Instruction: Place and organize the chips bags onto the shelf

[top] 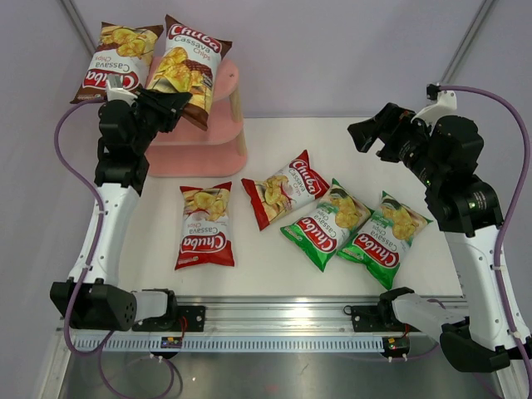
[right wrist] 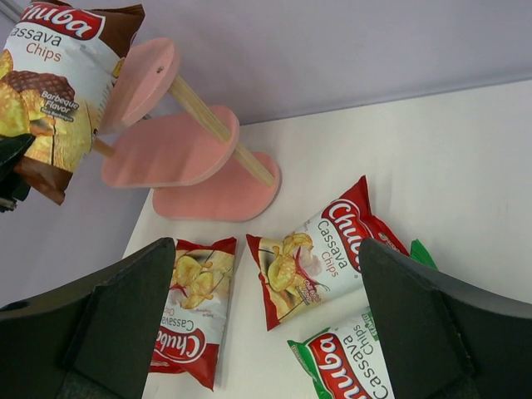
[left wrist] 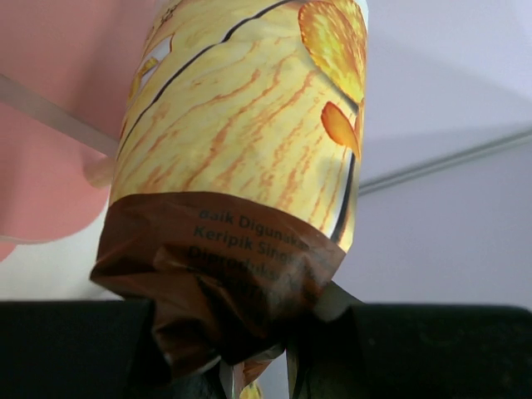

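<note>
The glossy brown chips bag (top: 184,71) is pinched by its lower seam in the left gripper (top: 169,106) and held upright at the top tier of the pink 3-tier shelf (top: 218,137), at the desk's (top: 349,150) far-left corner, likely to be stood beside a 2nd brown bag (top: 116,60). The right gripper (top: 371,133) is spread, empty. Both lower tiers are bare; 2 red-white bags (top: 205,226) and 2 green bags (top: 332,218) lie flat mid-desk.

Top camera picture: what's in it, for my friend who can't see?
The left gripper holds a brown chips bag at the top of a pink shelf, beside a second brown bag. Two red-white bags and two green bags lie on the white table; the right gripper hangs open.
</note>
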Motion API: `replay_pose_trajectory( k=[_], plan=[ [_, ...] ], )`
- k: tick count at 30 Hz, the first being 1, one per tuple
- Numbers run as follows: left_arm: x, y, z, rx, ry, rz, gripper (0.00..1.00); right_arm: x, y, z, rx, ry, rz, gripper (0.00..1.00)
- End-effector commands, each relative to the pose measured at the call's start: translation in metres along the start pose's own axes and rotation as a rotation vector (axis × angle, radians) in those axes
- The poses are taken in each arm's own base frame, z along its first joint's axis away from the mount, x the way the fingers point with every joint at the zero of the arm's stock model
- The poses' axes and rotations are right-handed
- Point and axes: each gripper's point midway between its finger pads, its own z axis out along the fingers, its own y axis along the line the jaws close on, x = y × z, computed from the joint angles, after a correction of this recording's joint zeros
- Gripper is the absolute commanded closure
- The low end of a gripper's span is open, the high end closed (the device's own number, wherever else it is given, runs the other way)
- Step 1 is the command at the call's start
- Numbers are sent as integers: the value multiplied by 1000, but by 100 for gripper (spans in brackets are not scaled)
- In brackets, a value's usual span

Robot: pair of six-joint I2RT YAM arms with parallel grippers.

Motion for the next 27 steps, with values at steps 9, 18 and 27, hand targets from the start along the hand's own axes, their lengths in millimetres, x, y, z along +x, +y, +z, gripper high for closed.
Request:
replay_pose_trajectory(
  k=[9,18,27],
  plan=[
    [-58,-11,44,-13,-175,-100,88,0,9,-2,-55,-12,-12,1],
    [-57,9,72,-90,-143,-114,62,2,9,-4,-60,-12,-18,1],
    [-60,5,49,-105,-183,-82,34,3,10,-1,-68,-10,-12,1]
  ],
)
